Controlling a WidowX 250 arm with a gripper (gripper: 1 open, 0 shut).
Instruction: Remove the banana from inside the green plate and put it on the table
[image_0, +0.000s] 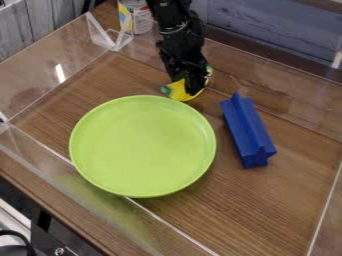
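Banana (183, 92) (yellow, seemingly dark-tipped) sits pinched under claw (187, 86).

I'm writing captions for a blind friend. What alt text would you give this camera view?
A black robot claw points down, shut on a small yellow banana at the table, just beyond the rim of an empty green plate. A blue block lies to the plate's right, and clear walls edge the brown wooden tabletop.
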